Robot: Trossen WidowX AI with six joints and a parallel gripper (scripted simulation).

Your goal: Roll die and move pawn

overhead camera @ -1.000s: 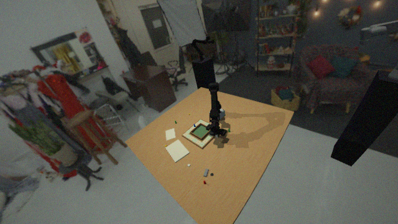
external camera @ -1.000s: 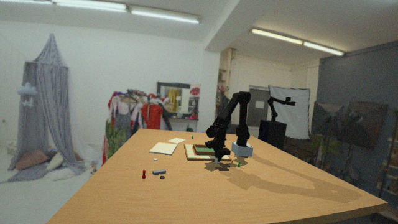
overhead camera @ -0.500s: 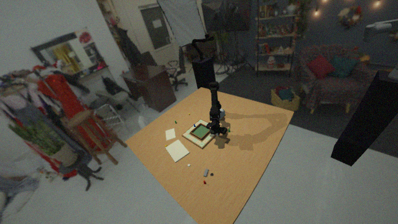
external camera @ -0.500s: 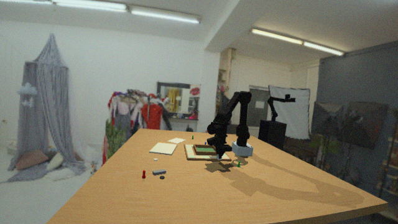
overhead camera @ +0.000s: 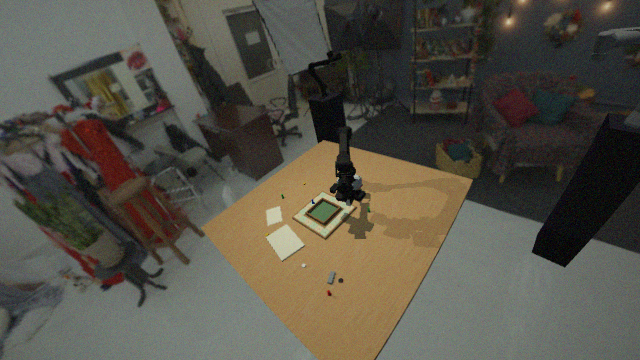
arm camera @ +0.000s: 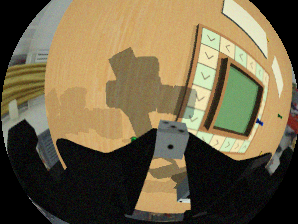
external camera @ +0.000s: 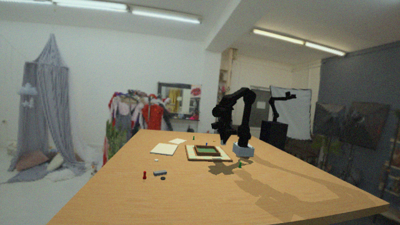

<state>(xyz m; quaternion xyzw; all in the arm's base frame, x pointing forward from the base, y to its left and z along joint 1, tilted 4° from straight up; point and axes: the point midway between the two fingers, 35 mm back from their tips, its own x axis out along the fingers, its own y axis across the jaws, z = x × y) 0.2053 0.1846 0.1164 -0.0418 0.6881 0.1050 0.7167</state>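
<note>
My gripper (overhead camera: 348,201) (external camera: 223,141) (arm camera: 170,135) is shut on the grey die (arm camera: 171,140) and holds it above the table, by the board's edge nearest the arm's base. One dark pip shows on the die's side facing the wrist camera; its resting top cannot be told. The board (overhead camera: 325,232) (external camera: 190,157) (arm camera: 205,76) has pale green and cream squares with arrows. The tray (overhead camera: 324,211) (external camera: 207,150) (arm camera: 240,102) in its middle has a green floor and brown walls, and is empty. A blue pawn (overhead camera: 313,201) (external camera: 206,144) (arm camera: 259,122) stands on the ring's far side.
A green pawn (overhead camera: 368,210) (external camera: 240,164) stands beside the board, another (overhead camera: 282,196) (external camera: 194,137) beyond it. Two cream pads (overhead camera: 285,242) (overhead camera: 274,215) lie beside the board. A grey block (overhead camera: 331,277) (external camera: 160,172), dark disc (overhead camera: 341,280) (external camera: 162,178), red pawn (overhead camera: 329,293) (external camera: 144,175) and white piece (overhead camera: 303,265) (external camera: 156,160) are farther off.
</note>
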